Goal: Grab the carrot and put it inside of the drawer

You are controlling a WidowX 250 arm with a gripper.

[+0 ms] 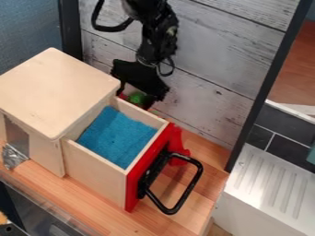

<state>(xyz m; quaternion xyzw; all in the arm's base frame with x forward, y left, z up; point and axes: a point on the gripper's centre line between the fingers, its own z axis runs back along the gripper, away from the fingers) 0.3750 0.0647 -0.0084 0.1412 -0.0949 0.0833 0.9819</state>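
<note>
A light-brown wooden counter lay nearest, and on it stood a pale wooden cabinet with a flat top. Its pale wooden drawer, with a red front panel and a black bar handle, was pulled out and lined with blue fabric. A crumpled, shiny grey item sat by the cabinet's left side. To the right, beyond a dark upright post, was a white ridged surface. A red shape showed just behind the front panel.

Past the drawer's far side, the black two-finger gripper hung low, its fingers spread apart. Between them was a small green item with red beside it; whether it was the carrot, or touched the fingers, I could not tell. Farthest back rose the whitewashed plank wall.
</note>
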